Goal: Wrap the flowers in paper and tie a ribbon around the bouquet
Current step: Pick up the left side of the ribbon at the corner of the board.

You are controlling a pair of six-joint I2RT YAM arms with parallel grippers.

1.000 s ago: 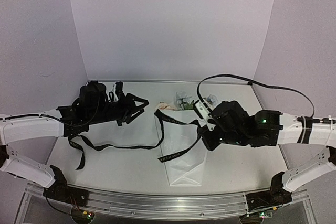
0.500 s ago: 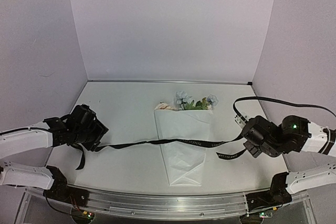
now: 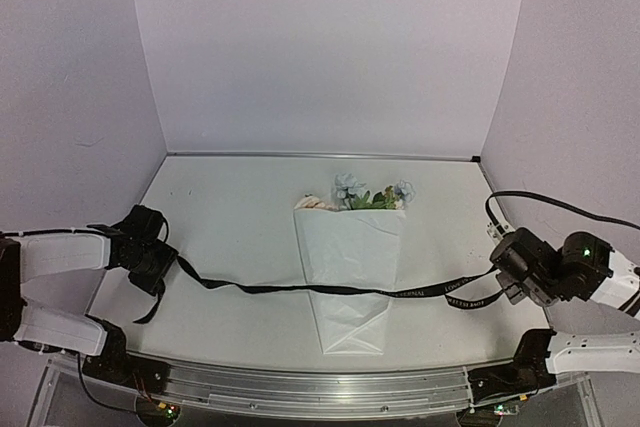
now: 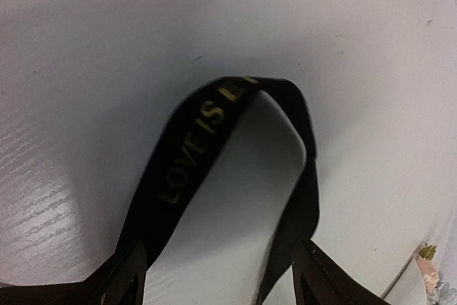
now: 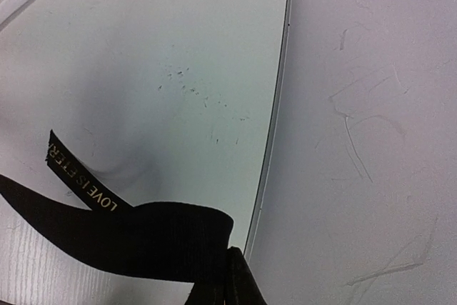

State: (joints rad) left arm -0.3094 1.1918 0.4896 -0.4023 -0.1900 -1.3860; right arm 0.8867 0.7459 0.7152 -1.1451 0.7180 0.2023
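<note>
Left pincer [image 3: 152, 259], top view, sits near the tabletop's [image 3: 240, 197] left edge; right pincer [image 3: 507, 285] near the right edge. The ribbon [image 3: 350, 290] runs between them across the bouquet [image 3: 350, 242], which lies mid-tabletop. Left wrist view: left pincer [image 4: 220, 280] spread, ribbon [image 4: 193, 141] looping between its fingers. Right wrist view: right pincer [image 5: 232, 280] pressed together, pinching the ribbon [image 5: 143, 237].

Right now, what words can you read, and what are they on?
"LOVE IS": gold letters on the black ribbon, left wrist view; the next letters bend over the fold.
"LOVE IS ETER": same ribbon, right wrist view, cut at its end.
Top view: ribbon lettering too small to read.
</note>
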